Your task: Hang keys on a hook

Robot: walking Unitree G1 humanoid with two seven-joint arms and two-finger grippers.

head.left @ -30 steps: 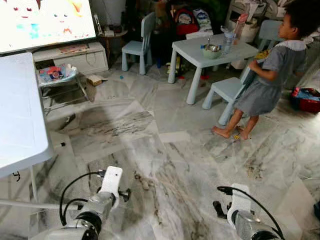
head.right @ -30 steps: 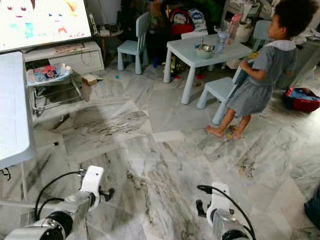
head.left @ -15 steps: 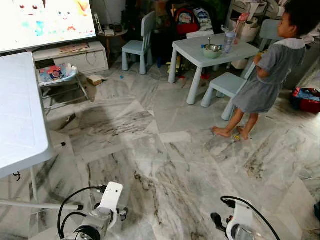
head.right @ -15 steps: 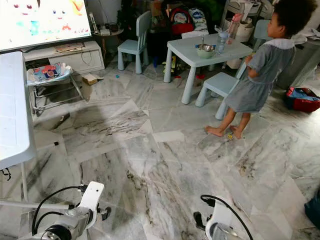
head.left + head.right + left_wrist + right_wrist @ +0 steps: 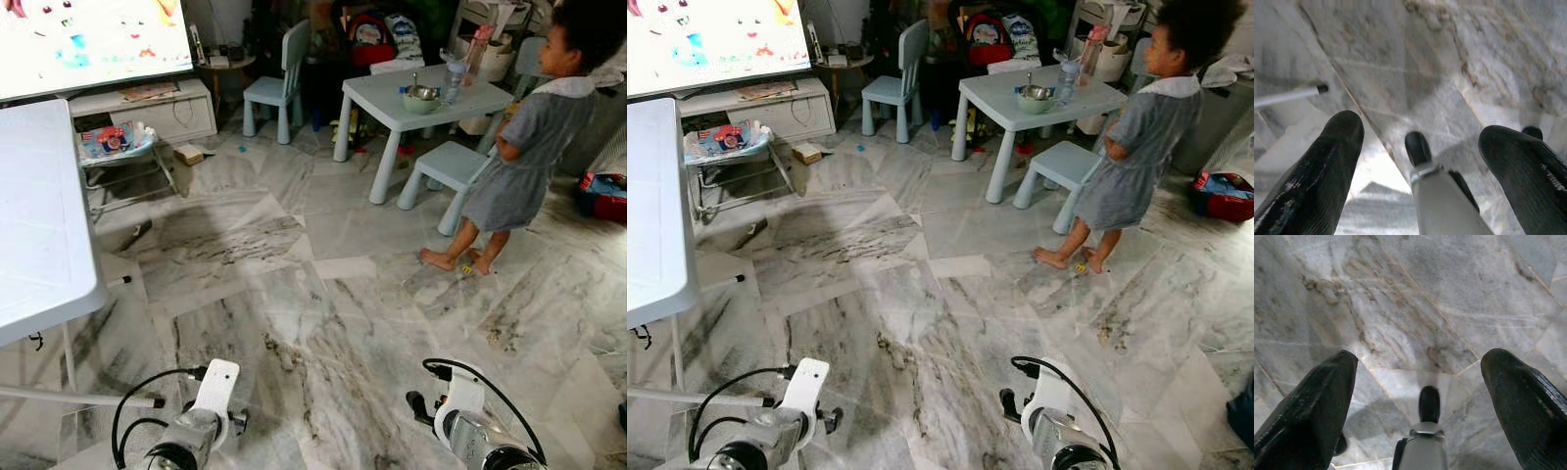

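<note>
The robot stands out on open marble floor (image 5: 323, 323) with both arms low, and that fits a machine in transit rather than at work: nothing is near enough to handle. The left gripper (image 5: 1420, 147) points down at the tiles, its two black fingers (image 5: 1327, 161) spread wide with nothing between them; the right gripper (image 5: 1425, 387) does the same, released and empty, veined marble showing through the gap. Keeping them low and slack makes sense while there is nothing to carry. As for the keys, I can't spot them anywhere from here, nor any hook, so my guess is the job is at its searching stage. On the robot's left sits a white table (image 5: 39, 225), one thin leg reaching the floor. Across the room a child (image 5: 529, 147) stands beside a small blue stool (image 5: 446, 166) and a low children's table (image 5: 421, 103) holding a bowl (image 5: 423, 96), with a little chair (image 5: 279, 83) beyond. That child is well apart, yet worth a wide berth when walking on.
</note>
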